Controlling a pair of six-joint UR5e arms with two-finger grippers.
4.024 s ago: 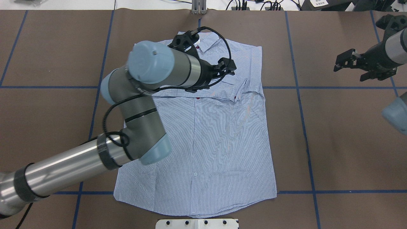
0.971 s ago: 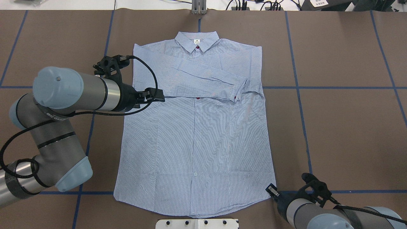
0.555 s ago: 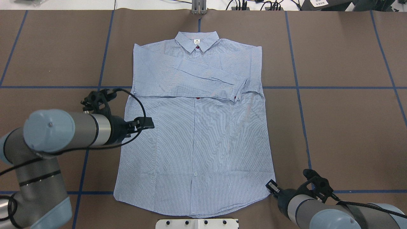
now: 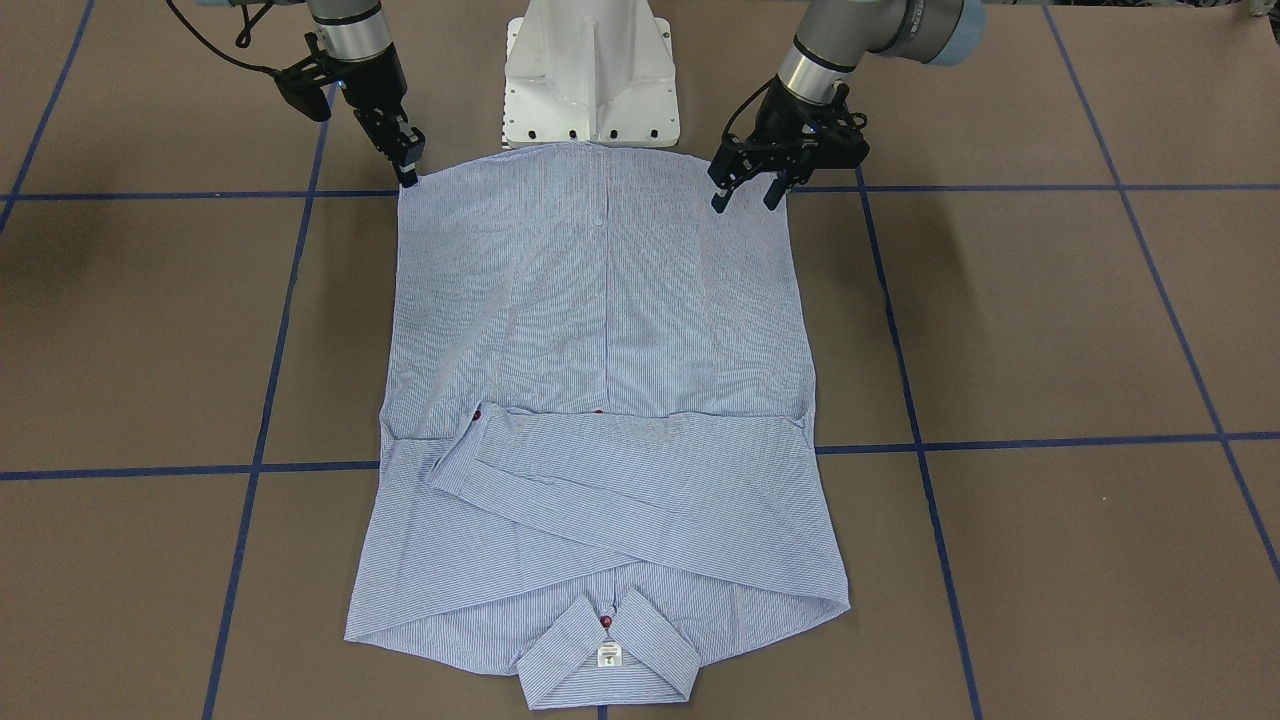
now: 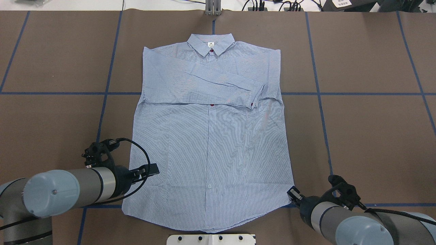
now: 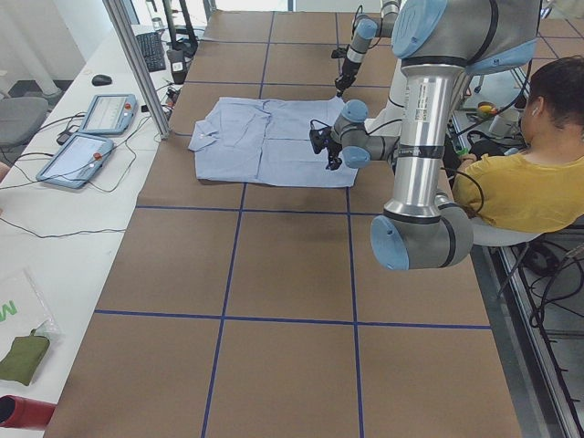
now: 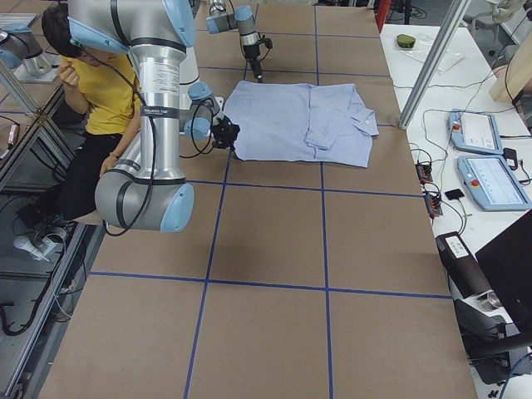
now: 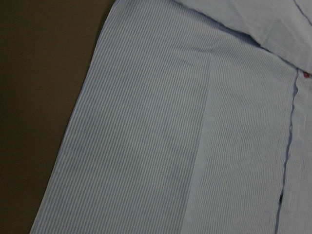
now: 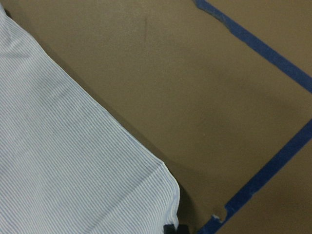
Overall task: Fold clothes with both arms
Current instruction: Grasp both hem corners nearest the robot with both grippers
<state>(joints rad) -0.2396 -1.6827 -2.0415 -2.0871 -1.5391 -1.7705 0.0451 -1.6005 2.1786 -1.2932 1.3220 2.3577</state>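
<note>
Left gripper (image 4: 745, 192) open, empty, above shirt (image 4: 600, 330), inboard of hem corner; right gripper (image 4: 405, 165) at opposite corner, closed on it. You want both seated on corners: pinch level, lift together.

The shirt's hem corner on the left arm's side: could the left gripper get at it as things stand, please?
Probably yes. The left gripper hangs open over the shirt close to that hem corner, and nothing lies between them.
</note>
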